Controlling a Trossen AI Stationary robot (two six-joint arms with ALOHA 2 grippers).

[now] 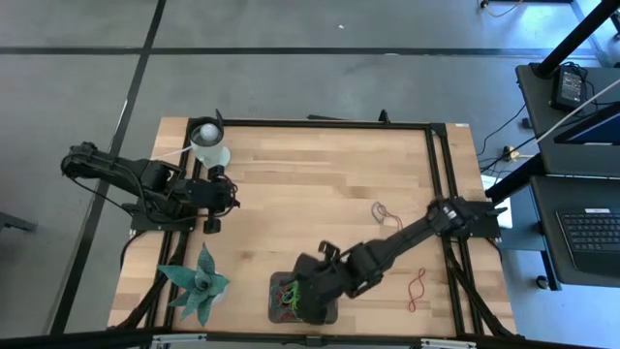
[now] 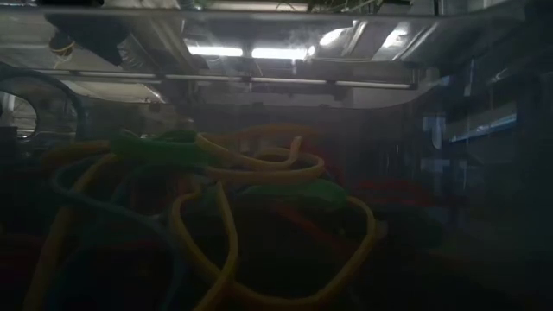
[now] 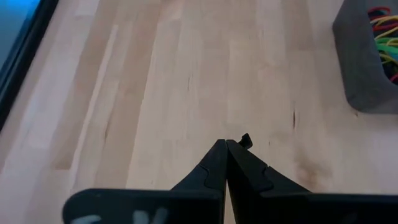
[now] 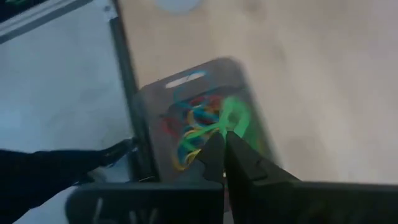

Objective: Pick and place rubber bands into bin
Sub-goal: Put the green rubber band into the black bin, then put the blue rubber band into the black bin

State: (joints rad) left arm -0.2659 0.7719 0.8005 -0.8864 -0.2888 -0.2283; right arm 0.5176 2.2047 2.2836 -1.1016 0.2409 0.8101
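While my right gripper point(image 4: 224, 142) hangs right over the bin point(image 1: 325, 312) at the near edge of the table point(image 1: 310, 184), its fingers are pinched together on a green rubber band point(image 4: 233, 118). That band trails from my fingertips down onto the heap of rubber bands point(image 4: 196, 127) lying inside the bin, a tangle of yellow, red, blue and green loops. The level camera looks straight into that heap, so the loops fill its picture.

Two more bands lie loose on the wood, well apart from the bin: a red band point(image 1: 417, 289) to the right of my arm near the table's right side, and a pale band point(image 1: 385, 212) farther back toward the middle.

My left gripper point(image 3: 226, 144) waits at the left side of the table, fingers clenched on nothing, over bare wood, near a white lamp point(image 1: 208, 143). A green plant point(image 1: 197, 281) sits at the near left corner.
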